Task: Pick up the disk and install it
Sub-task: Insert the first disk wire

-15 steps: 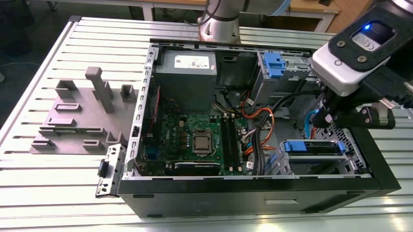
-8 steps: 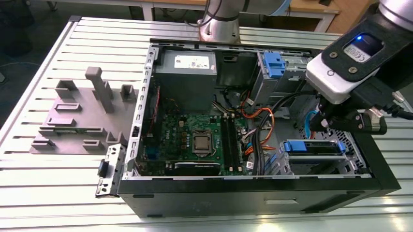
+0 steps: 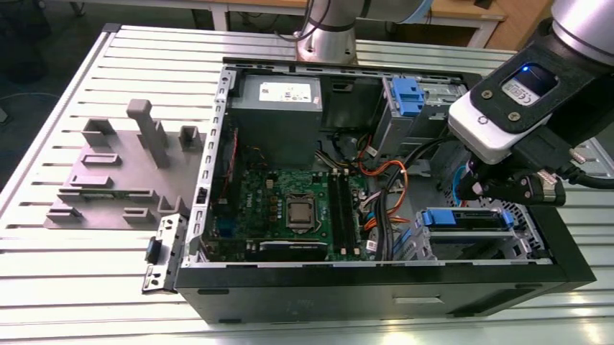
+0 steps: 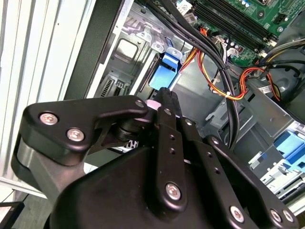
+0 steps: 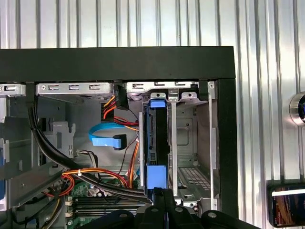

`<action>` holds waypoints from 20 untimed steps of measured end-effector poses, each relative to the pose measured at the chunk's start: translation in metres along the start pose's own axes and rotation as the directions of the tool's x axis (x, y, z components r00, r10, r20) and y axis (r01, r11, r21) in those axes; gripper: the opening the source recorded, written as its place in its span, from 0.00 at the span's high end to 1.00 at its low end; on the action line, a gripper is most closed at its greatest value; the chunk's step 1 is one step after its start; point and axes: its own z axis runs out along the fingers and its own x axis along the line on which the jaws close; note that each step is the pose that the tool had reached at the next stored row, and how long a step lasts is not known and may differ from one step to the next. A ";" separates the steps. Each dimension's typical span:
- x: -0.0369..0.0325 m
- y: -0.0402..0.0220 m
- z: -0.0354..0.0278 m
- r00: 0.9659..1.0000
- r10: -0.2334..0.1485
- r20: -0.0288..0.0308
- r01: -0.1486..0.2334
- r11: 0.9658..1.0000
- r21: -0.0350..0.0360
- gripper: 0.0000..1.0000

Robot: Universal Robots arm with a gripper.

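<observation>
- Black metal-linked pincer (image 5: 162, 198): pressed together, nothing seen between the tips, hanging over the front corner of the open black steel computer case (image 5: 119, 62).
- Flat silver disk with blue plastic side rails (image 5: 157, 138): standing on edge in the bare-metal drive cage (image 5: 190, 143) at that same corner of the case, apparently seated between the cage walls.
- Key relation: disk directly ahead of the fingertips, its near blue rail end just beside or touching them, cannot tell which. Long axis running straight away from the pincer toward the case's black side wall, in line with the closed fingers.
- Judged: no grasp on the disk now, more like a push or a seating check than a carry.
- Inside the case: blue flat data cable (image 5: 107, 140) and a bundle of orange, red and yellow wires (image 5: 95, 174) near the cage, on the side toward the green motherboard (image 3: 287, 208). Little spare room there.
- Under the case: ribbed aluminium table (image 3: 57, 287), with a grey moulded fixture (image 3: 115, 172) well apart from the case, at the exterior view's left.
</observation>
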 end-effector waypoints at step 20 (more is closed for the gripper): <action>0.0013 0.0252 0.0016 1.000 0.000 0.000 0.000 1.000 0.000 0.89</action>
